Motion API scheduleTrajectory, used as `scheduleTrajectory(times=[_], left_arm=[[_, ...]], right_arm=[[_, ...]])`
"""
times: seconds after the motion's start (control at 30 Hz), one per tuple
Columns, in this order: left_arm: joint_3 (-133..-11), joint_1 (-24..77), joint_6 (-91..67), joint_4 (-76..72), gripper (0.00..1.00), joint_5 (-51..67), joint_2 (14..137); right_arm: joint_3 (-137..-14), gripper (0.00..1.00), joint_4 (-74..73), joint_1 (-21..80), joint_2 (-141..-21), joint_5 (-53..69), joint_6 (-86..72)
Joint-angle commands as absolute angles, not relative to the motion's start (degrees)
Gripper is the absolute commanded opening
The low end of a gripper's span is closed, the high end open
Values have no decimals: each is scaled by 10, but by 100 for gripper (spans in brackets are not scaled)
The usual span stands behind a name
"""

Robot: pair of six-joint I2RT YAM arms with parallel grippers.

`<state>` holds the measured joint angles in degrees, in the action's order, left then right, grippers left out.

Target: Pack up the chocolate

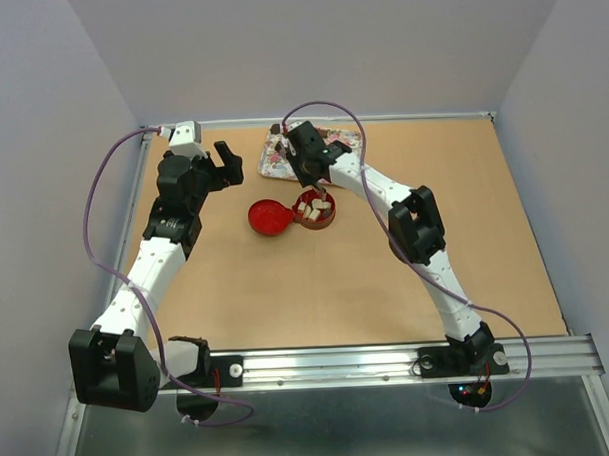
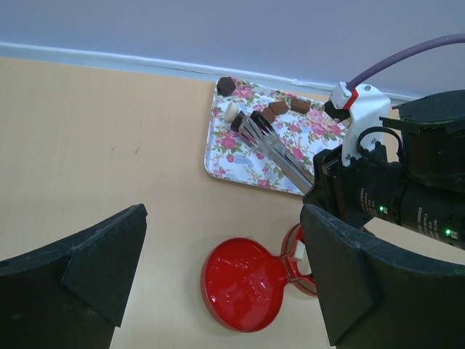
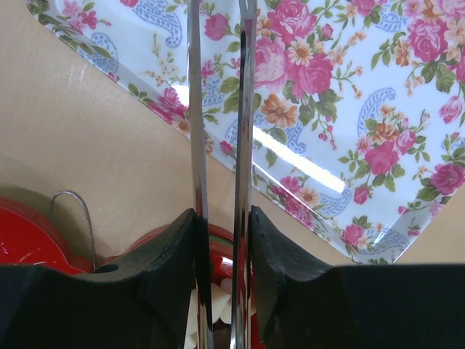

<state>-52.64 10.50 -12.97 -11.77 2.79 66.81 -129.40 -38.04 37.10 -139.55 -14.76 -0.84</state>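
Nearest to me on the table (image 1: 287,289) sit the round red tin (image 1: 314,222) and, touching its left side, the open lid (image 1: 267,217), hollow side up. The tin already holds several pieces of chocolate (image 1: 319,201) – I can make out cream-white ones on top, and from my right wrist view more pale pieces show low between my fingers. So part of the packing is done.

Just beyond the tin, my right gripper (image 3: 221,218) is clamped on the long metal tongs (image 3: 243,109), squeezing the two blades narrow, with only a thin gap between them. The tongs reach out over the flowered tray (image 3: 327,109) toward its far edge. Whether their tips grip a piece right now I cannot tell; in the left wrist view they end right at a small dark piece.

My left gripper (image 2: 224,211) hangs to the left of the tray, fingers wide apart and holding nothing.

Farthest out, along the back of the tray, a handful of pieces remain – one dark, one white, a few reddish-brown. I judge the job past its middle: those pieces must go into the tin, and the lid is not yet on.
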Motion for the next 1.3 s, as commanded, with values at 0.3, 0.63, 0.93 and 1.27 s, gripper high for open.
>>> scheduleTrajectory(times=[0.3, 0.63, 0.93, 1.27], left_arm=[[-539, 107, -128, -149, 99, 30, 666], [-540, 107, -129, -149, 99, 32, 664], [-537, 107, -130, -148, 99, 33, 658], [-542, 107, -129, -142, 99, 32, 660]], right_arm=[[-1266, 31, -350, 366, -1316, -174, -5], [-1161, 31, -336, 367, -1209, -174, -5], [-1012, 31, -332, 366, -1064, -122, -18], [-837, 31, -362, 367, -899, -63, -40]])
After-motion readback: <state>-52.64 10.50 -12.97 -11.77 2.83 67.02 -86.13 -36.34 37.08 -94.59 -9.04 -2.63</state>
